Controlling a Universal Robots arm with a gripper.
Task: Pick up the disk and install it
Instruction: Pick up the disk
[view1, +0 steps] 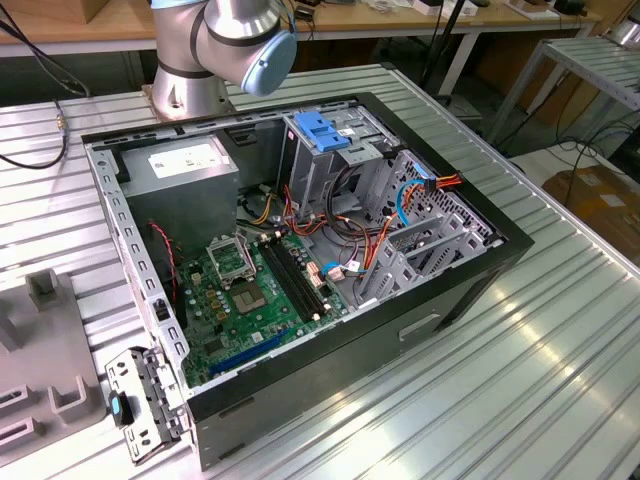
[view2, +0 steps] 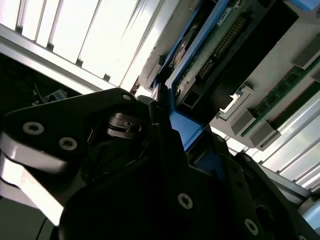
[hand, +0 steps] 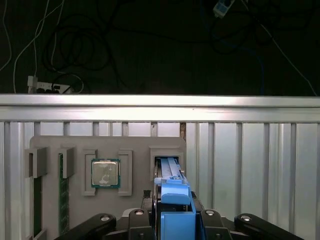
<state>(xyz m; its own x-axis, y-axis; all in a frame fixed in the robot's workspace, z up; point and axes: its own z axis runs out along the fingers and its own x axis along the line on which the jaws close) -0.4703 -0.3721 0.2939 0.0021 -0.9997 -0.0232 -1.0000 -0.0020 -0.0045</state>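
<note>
First wrist view: the claw (hand: 173, 216) grips the disk (hand: 173, 189) by its blue carrier; lifted crooked, it may snag the grey fixture (hand: 135, 145) slot.

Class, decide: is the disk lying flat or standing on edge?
Standing on edge: in the first wrist view the disk shows its narrow blue-framed edge, with its far end at a slot in the grey tray.

A: What's the worktop (view1: 560, 330) like?
B: I see ribbed bare metal, glossy. The case (view1: 350, 365) is matt black.
A: And the disk (hand: 172, 192)?
B: My tool (hand: 174, 212) is matt black; the disk's carrier is smooth blue plastic.
</note>
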